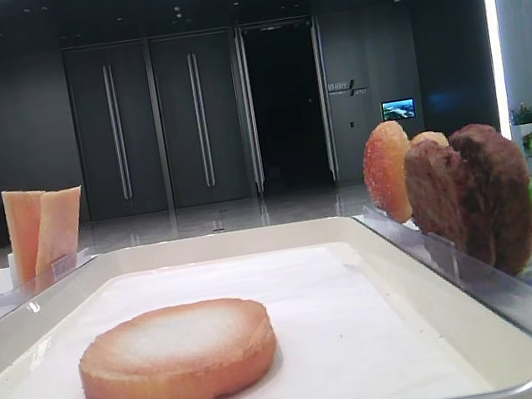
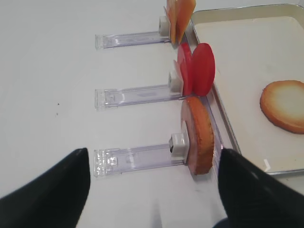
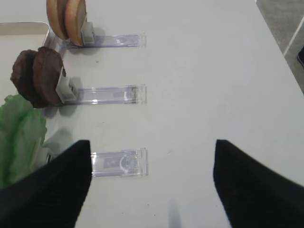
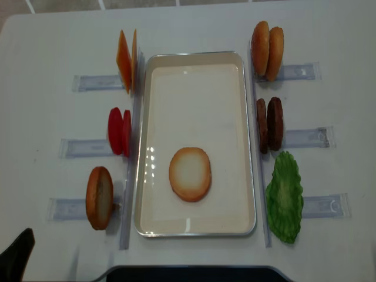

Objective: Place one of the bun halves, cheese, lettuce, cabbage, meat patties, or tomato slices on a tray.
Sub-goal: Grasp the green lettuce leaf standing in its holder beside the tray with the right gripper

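My right gripper [image 3: 152, 183] hangs over the white table [image 3: 204, 71], jaws wide apart, nothing btwn them. My left gripper [image 2: 152, 190] also spread, nothing in it, above the table's left side.

One flat bun half [image 4: 190, 174] lies pale face up on the tray [image 4: 195, 61], near end, w/ paper lining under it. Left of tray, on clear racks [image 4: 97, 82]: cheese [image 4: 126, 60] far, tomato slices [image 4: 119, 131] mid, a bun [image 4: 99, 197] near. Right of tray: two buns [image 4: 267, 50] far, meat patties [image 4: 269, 124] mid, lettuce [image 4: 284, 197] near.

Room behind: dark wall, tall doors [image 1: 158, 125], small lit screen [image 1: 398, 110] at right.
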Motion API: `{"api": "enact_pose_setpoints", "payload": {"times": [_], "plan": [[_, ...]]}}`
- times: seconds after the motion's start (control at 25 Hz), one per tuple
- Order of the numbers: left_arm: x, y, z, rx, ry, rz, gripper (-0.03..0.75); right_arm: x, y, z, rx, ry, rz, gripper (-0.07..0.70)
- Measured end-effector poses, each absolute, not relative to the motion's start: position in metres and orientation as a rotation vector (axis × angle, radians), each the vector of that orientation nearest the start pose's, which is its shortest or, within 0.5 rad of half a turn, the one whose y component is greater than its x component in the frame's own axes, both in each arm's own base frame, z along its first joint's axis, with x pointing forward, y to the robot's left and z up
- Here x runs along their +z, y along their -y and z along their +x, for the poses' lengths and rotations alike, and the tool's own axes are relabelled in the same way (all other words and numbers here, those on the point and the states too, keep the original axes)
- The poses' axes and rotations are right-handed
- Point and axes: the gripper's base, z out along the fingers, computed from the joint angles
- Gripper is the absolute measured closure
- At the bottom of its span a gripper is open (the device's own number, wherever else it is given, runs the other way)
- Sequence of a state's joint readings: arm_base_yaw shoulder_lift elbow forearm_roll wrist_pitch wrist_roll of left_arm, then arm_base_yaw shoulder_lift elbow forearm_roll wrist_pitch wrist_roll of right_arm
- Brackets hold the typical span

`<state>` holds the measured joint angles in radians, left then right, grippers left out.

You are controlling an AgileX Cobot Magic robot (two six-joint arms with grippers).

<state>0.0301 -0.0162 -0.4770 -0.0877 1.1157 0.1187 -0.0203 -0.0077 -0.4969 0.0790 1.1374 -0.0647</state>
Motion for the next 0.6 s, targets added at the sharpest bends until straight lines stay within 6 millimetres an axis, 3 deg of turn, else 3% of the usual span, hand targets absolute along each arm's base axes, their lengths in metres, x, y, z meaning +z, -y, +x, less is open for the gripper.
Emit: {"api": "enact_pose_setpoints", "payload": {"times": [0.6], "plan": [[0.2667,0.0074,-0.0071,-0.017,-2.1,0.1,0.073,0.2723,-0.0145,-0.0084,0.133,-2.163,-0.119,0.097]]}}
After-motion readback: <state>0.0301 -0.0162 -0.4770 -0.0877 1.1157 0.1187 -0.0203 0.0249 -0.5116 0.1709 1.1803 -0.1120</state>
